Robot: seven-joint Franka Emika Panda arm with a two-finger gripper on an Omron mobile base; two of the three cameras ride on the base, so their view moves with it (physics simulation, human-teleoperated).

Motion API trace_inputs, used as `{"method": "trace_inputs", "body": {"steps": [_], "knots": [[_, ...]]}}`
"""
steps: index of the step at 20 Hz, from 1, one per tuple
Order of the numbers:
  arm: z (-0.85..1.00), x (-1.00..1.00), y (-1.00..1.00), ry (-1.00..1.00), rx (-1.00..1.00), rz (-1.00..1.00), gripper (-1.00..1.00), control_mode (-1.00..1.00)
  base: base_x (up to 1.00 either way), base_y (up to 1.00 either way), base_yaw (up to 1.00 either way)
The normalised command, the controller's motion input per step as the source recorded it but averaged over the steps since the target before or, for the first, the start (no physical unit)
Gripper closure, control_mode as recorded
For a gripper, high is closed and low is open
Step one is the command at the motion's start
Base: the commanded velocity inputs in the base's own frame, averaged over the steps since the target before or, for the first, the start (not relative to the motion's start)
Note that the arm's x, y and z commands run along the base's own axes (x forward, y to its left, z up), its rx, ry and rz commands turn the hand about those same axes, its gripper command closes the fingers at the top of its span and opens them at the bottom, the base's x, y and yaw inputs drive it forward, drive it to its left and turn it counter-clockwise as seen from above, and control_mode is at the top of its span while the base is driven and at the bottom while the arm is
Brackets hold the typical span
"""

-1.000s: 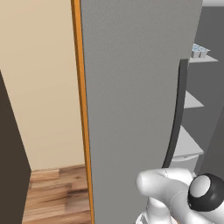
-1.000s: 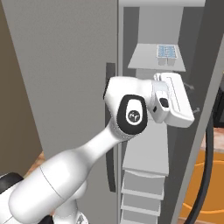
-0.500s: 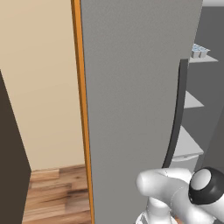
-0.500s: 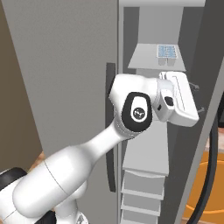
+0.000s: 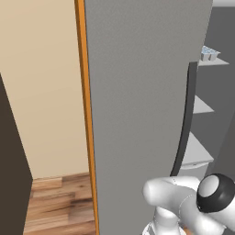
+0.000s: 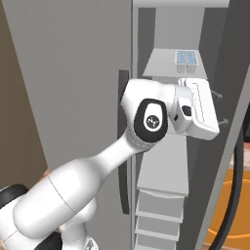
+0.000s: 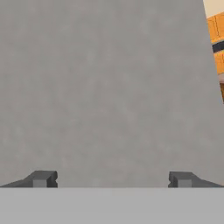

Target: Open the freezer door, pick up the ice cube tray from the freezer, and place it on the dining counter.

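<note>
The freezer stands open, with light grey shelves inside. The ice cube tray, light blue-white, lies on an upper shelf, and it appears at the far right of the left base view. The freezer door is swung out at the right, its dark curved handle on the outer side. My gripper is open and points at the door's inner face, below and to the right of the tray. In the hand view the fingertips stand wide apart close to that grey panel, nothing between them.
A closed grey door with a dark bar handle stands left of the freezer; it is in the left base view beside an orange cabinet edge. Orange cabinets show past the door's edge. My arm crosses the freezer opening.
My hand and forearm have shifted a little to the right, closer against the freezer door's inner face. The tray has not moved.
</note>
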Motion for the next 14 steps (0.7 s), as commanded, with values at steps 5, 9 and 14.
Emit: {"method": "trace_inputs", "body": {"steps": [5, 9, 14], "knots": [[0.0, -0.25, 0.35, 0.0, -0.01, 0.04, -1.0, -1.0, 0.0, 0.0, 0.0], [0.0, -0.31, 0.75, 0.0, -0.01, 0.14, -1.0, -1.0, 0.0, 0.0, 0.0], [0.08, -0.06, 0.67, 0.0, 0.0, 0.17, -1.0, -1.0, 0.0, 0.0, 0.0]]}}
